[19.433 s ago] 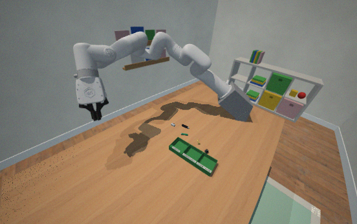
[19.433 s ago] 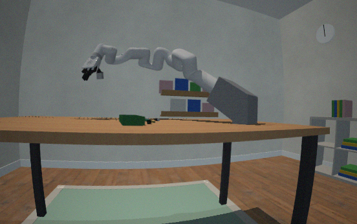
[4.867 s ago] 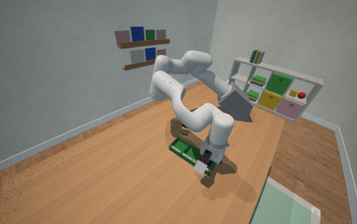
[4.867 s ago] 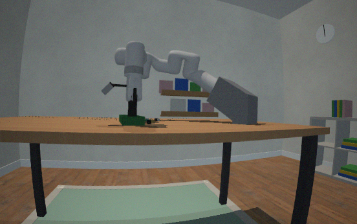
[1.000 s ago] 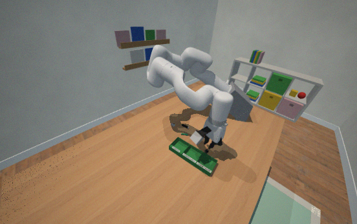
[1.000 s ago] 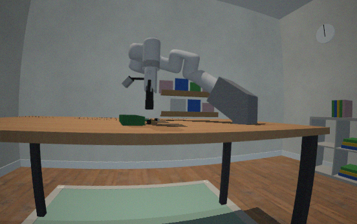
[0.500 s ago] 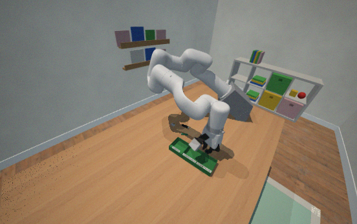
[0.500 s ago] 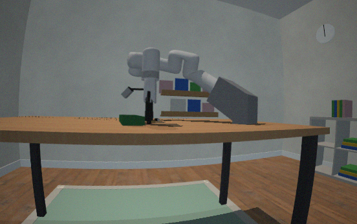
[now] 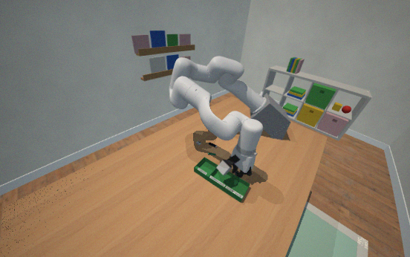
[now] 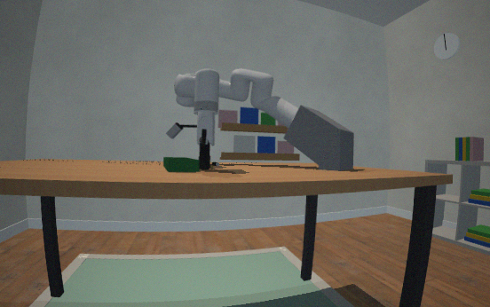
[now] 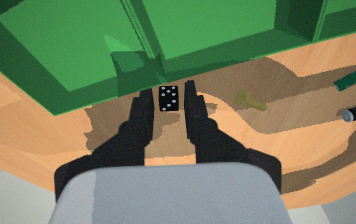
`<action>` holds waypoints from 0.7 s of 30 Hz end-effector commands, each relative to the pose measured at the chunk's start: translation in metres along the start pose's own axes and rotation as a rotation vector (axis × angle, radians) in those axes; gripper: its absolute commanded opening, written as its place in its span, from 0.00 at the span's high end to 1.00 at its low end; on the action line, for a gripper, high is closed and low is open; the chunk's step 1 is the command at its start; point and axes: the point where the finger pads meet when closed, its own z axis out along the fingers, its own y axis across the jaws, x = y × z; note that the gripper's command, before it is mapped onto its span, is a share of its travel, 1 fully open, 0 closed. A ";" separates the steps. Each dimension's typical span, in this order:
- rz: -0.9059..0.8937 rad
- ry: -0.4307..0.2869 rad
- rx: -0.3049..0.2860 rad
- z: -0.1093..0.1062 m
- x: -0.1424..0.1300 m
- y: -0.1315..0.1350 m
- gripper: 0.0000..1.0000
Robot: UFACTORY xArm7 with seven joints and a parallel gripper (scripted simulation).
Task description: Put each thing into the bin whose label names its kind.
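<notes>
A black die with white pips (image 11: pixel 169 98) lies on the table just outside the near wall of the green bin row (image 11: pixel 75 45) (image 9: pixel 208 168) (image 10: pixel 179 164). My gripper (image 11: pixel 168 94) (image 9: pixel 239 172) (image 10: pixel 204 166) is down at the table, with one finger on each side of the die. The fingers stand partly open, with small gaps to the die. The bins have white labels on their front wall in the top view; I cannot read them. The bin compartments in view look empty.
An olive bolt-like piece (image 11: pixel 250 101) lies right of the die. A green marker (image 11: pixel 346 80) (image 9: pixel 212 153) and a black pen (image 11: pixel 349 114) (image 9: pixel 212 144) lie further right. The arm's grey base block (image 9: pixel 272 120) (image 10: pixel 321 139) stands behind.
</notes>
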 end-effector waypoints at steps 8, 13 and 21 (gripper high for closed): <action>0.000 0.002 0.004 -0.002 0.000 -0.001 1.00; 0.000 0.002 0.004 -0.002 0.000 -0.001 1.00; 0.000 0.002 0.004 -0.002 0.000 -0.001 1.00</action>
